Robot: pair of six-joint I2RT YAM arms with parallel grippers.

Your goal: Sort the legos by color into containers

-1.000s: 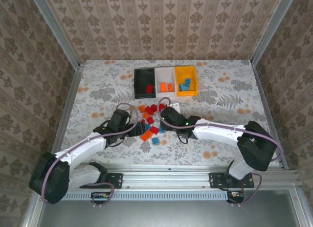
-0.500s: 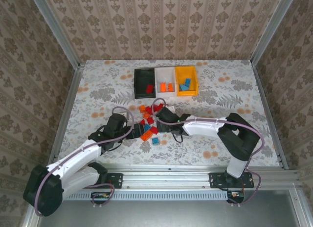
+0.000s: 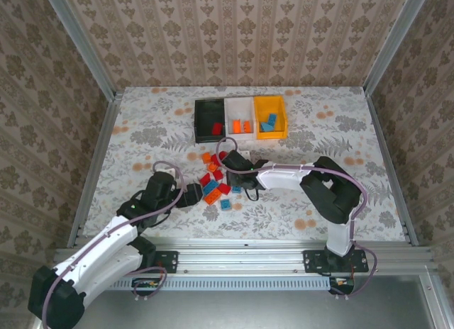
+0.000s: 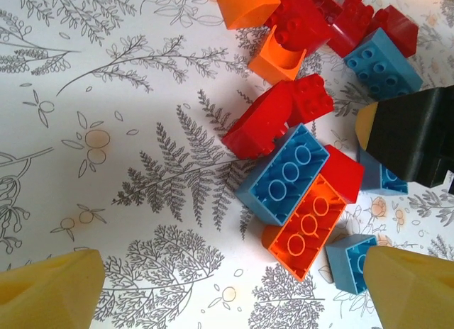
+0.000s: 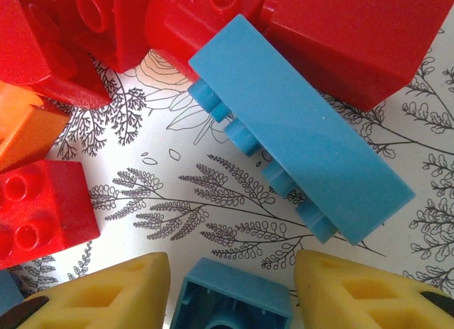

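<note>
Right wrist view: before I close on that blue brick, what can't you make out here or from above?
1. Right wrist: the blue brick between the right jaws is cut by the bottom edge; whether the pads touch it is unclear.
2. Top external: that grip is hidden under the right arm.
3. Top external: the studs on the one red brick in the black bin are too small to count.

Three bins (image 3: 240, 99) stand side by side at the back of the worktop (image 3: 142, 130), touching. A few legos (image 3: 245, 125) lie in the bins. In front of them, near the middle, more lie in a heap (image 3: 213, 179).
</note>
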